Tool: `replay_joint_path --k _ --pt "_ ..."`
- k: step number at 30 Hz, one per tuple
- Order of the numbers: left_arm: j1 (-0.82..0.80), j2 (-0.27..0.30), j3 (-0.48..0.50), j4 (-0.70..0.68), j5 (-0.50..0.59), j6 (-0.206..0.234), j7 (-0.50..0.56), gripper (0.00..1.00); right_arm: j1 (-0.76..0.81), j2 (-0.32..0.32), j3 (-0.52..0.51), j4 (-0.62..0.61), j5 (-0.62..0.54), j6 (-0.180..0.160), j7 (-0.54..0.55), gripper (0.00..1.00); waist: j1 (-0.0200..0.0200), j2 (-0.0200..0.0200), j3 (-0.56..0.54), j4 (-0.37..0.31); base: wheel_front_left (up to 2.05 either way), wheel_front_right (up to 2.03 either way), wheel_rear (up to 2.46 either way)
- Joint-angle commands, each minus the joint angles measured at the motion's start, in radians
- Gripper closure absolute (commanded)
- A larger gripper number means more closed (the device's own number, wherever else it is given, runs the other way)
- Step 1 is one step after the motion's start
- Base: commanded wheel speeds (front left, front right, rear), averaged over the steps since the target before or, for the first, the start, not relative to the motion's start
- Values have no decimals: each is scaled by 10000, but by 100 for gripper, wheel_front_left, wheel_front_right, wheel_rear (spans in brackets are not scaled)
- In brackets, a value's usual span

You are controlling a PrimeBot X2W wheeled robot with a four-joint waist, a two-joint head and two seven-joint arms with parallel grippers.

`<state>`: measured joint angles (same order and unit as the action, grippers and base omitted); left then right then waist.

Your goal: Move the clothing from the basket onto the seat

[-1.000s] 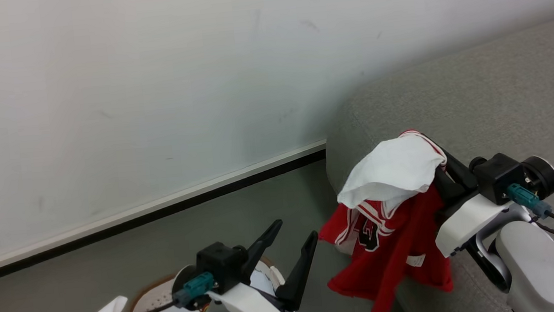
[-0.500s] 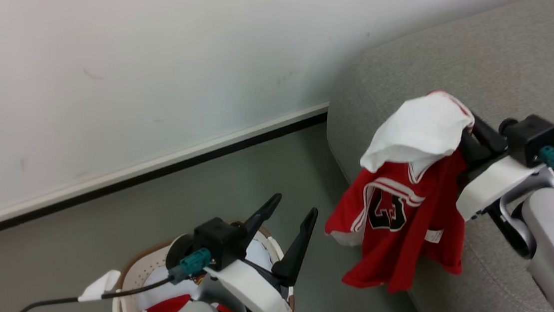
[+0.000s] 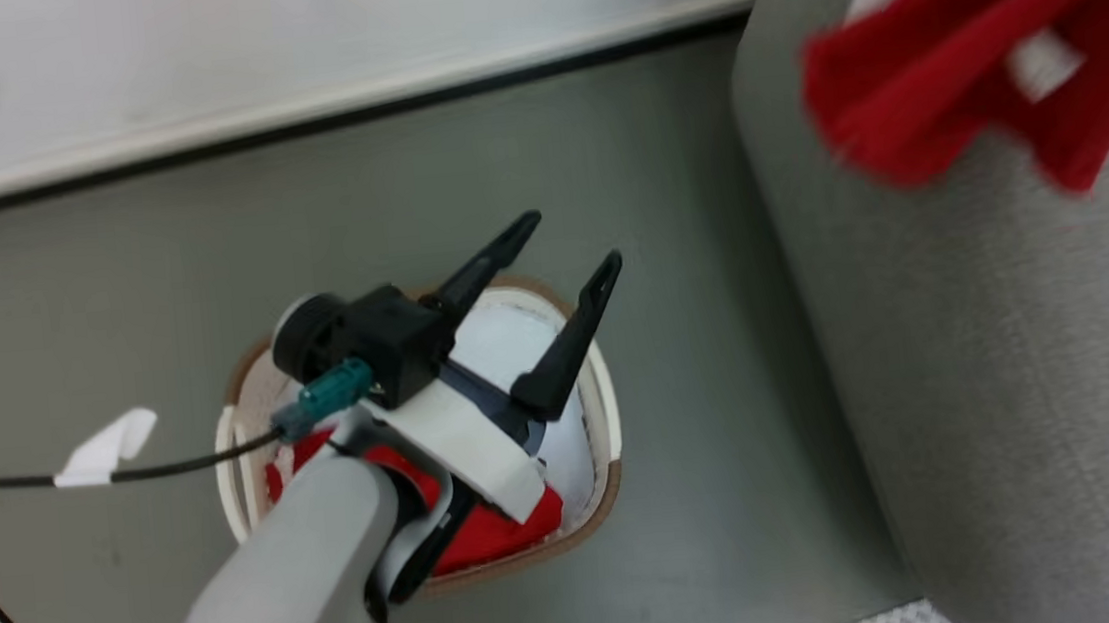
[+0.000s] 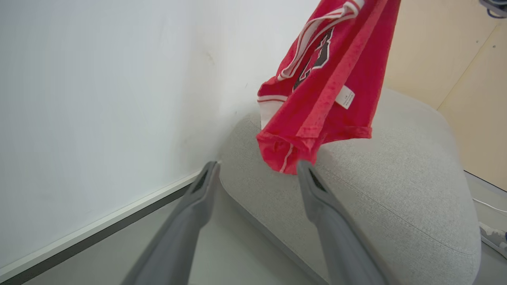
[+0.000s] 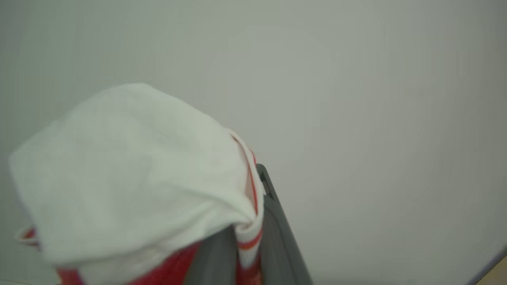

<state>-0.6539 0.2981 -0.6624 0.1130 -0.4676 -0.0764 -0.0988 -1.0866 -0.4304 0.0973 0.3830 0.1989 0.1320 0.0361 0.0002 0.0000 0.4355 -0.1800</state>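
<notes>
One red-and-white jersey (image 4: 328, 91) hangs above the grey sofa (image 4: 396, 190), pinched tight in the right gripper (image 5: 247, 233); the left gripper (image 3: 573, 240), spread wide and empty, hovers over the laundry basket (image 3: 604, 418) beside the sofa.

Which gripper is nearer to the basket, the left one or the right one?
Left. The left gripper hangs open directly above the basket; the right gripper, shut on the clothing hanging over the sofa, is well aside.

Left gripper (image 3: 572, 240): two long black tapered fingers (image 3: 568, 345), black block (image 3: 396, 335), white housing (image 3: 455, 441). Teal connector (image 3: 326, 400) at its 9 o'clock; black cable (image 3: 177, 470), white tag (image 3: 110, 446). Smooth grey forearm (image 3: 278, 597).
</notes>
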Motion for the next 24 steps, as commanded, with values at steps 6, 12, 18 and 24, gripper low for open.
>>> replay_joint_path --k 6,12,18,24 --pt "-508 175 81 -104 -10 -137 -230 0 -2095 -1265 -1200 58 -567 -25 994 100 -2 0 1575 843 0 0 0" --pt "-710 310 169 -67 -43 -174 -353 0 -3056 -2141 -2730 379 -1389 -25 1995 100 -2 0 2193 1114 0 0 0" --pt "-820 415 241 -113 -39 -51 -307 0 -1728 -1989 -4324 977 -2279 -25 2056 100 -2 0 2754 1358 0 0 0" --pt "-609 596 353 -94 -92 150 -312 0 -116 -973 -5888 1585 -2896 -25 1306 100 -2 0 3047 1559 0 0 0"
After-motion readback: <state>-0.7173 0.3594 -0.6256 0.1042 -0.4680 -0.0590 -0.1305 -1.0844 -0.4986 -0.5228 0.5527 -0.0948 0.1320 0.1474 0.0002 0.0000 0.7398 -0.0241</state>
